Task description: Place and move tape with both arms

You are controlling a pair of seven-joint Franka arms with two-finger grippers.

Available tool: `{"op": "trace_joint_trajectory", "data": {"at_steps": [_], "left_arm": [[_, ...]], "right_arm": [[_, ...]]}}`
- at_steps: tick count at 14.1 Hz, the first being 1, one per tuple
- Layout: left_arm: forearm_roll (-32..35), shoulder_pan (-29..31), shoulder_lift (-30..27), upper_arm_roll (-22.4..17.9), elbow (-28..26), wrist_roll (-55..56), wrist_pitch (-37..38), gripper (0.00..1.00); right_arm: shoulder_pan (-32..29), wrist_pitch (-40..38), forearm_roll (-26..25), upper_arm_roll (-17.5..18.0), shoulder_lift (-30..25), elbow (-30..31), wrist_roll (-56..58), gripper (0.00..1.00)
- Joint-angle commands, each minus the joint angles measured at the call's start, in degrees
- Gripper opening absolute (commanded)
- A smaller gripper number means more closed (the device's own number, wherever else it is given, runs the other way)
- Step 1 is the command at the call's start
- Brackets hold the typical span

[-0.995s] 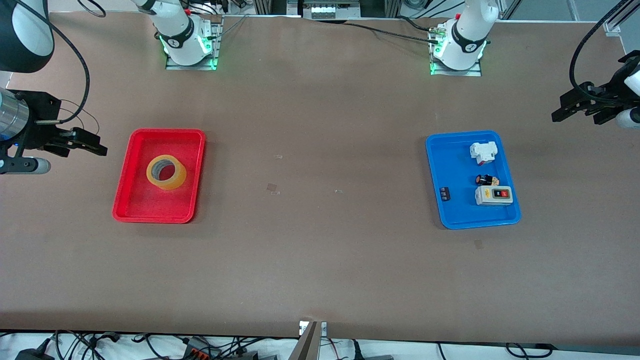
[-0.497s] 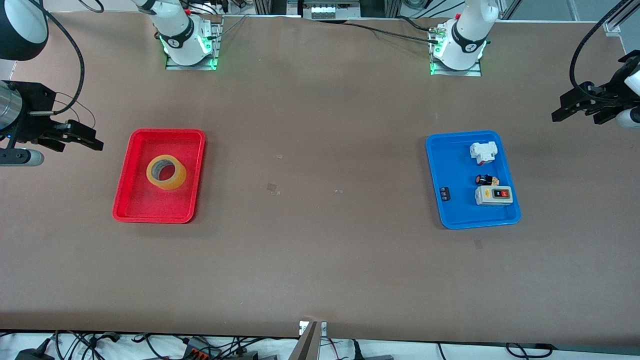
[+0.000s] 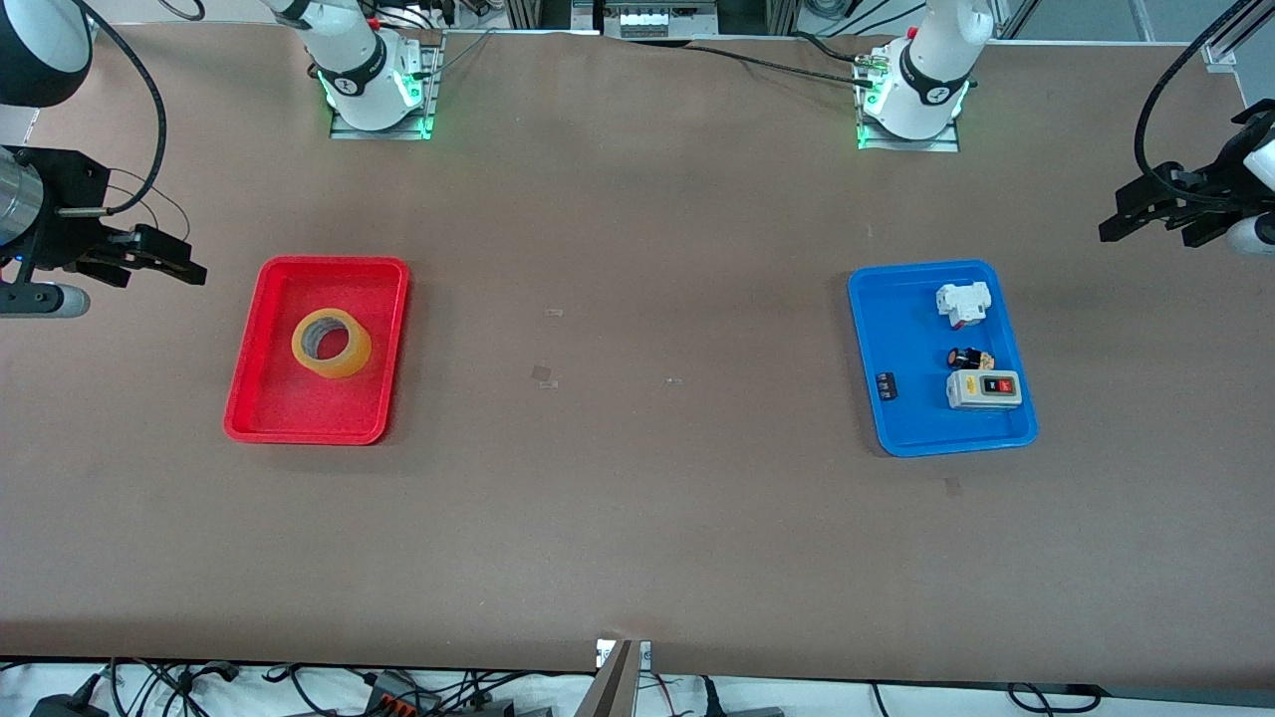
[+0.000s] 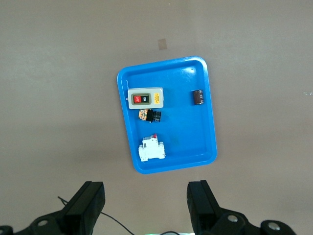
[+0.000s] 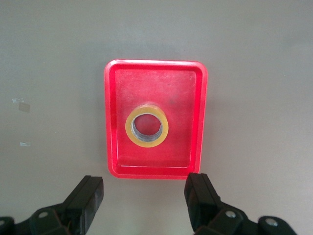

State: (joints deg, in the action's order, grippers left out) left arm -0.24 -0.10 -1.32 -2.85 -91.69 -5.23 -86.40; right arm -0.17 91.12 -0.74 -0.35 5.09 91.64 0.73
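The yellow tape roll [image 3: 331,343] lies flat in the red tray [image 3: 261,339] toward the right arm's end of the table. It also shows in the right wrist view [image 5: 146,129], inside the red tray [image 5: 112,122]. My right gripper [image 3: 179,265] is open and empty, up in the air over the table beside the red tray, at the table's end. My left gripper [image 3: 1121,224] is open and empty, high over the table at the left arm's end, beside the blue tray [image 3: 872,339]. Both open gripper ends show in their wrist views, left [image 4: 145,196] and right [image 5: 144,193].
The blue tray [image 4: 208,117] holds a grey switch box [image 3: 983,389], a white breaker [image 3: 964,302], a small black and orange part [image 3: 969,358] and a small dark part [image 3: 886,385]. Bits of tape residue [image 3: 543,375] mark the brown table's middle.
My right gripper has risen and drawn slightly away from the red tray toward the table's end. The left arm and the tape have not moved.
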Motion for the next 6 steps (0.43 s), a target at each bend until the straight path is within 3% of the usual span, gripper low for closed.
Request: {"op": "trace_joint_trajectory", "data": {"at_steps": [1,6], "left_arm": [[0.77,0.01,-0.7,0.3,0.29,0.31,0.97,1.0],[0.77,0.01,-0.7,0.3,0.29,0.31,0.97,1.0]], "right_arm": [[-0.79,0.64,0.04,0.7,-3.24,3.11,0.24,1.0],[-0.79,0.55,-0.14,0.7,-3.5,3.11,0.5,1.0]]}}
